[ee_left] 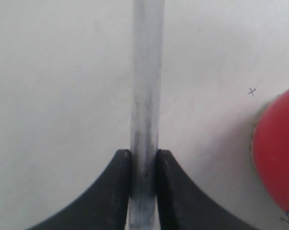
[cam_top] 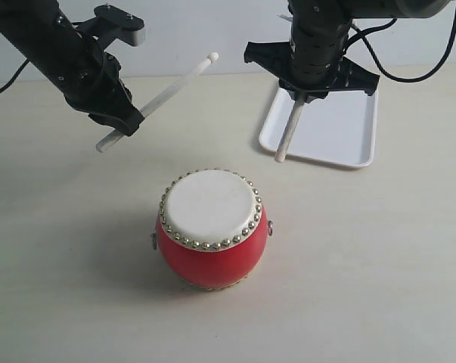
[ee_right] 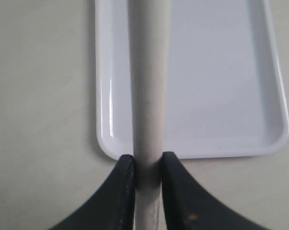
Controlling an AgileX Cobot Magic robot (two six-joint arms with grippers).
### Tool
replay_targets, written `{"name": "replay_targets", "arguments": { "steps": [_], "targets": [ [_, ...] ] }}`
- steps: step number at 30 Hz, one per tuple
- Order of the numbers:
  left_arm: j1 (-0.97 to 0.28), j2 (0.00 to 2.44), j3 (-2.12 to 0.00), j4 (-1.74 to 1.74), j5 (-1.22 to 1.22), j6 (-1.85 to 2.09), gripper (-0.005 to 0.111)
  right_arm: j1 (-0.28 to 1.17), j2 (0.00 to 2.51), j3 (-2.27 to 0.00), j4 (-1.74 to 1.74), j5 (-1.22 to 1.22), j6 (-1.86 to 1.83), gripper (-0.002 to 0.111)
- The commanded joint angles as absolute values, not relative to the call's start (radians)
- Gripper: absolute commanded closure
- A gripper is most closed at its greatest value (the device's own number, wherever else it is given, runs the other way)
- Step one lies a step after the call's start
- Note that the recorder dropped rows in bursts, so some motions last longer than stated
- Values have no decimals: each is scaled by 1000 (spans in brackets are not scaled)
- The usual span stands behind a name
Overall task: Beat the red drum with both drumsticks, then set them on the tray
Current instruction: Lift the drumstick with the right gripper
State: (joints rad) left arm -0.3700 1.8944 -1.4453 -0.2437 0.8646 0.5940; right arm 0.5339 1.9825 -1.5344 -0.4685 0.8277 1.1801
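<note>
The red drum (cam_top: 212, 231) stands upright in the middle of the table, its cream head facing up; its red side (ee_left: 278, 153) shows at the edge of the left wrist view. My left gripper (cam_top: 120, 121) hangs up at the left, well clear of the drum, shut on a drumstick (cam_top: 167, 89) (ee_left: 145, 96) that slants up to the right. My right gripper (cam_top: 302, 94) hovers over the near-left corner of the white tray (cam_top: 348, 128) (ee_right: 221, 86), shut on the other drumstick (cam_top: 288, 136) (ee_right: 148, 86), which points down across the tray's edge.
The pale tabletop (cam_top: 379, 272) spreads around the drum. A black cable (cam_top: 409, 72) loops behind the right arm. A small cross mark (ee_left: 251, 91) sits on the table near the drum.
</note>
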Motion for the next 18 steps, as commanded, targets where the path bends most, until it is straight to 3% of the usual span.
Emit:
{"name": "replay_targets", "arguments": {
  "steps": [1, 18],
  "targets": [
    [-369, 1894, -1442, -250, 854, 593, 107, 535, 1972, -1534, -478, 831, 1172, 108],
    [-369, 1894, -1442, -254, 888, 593, 107, 535, 1972, -1534, -552, 806, 1162, 108]
  ]
}}
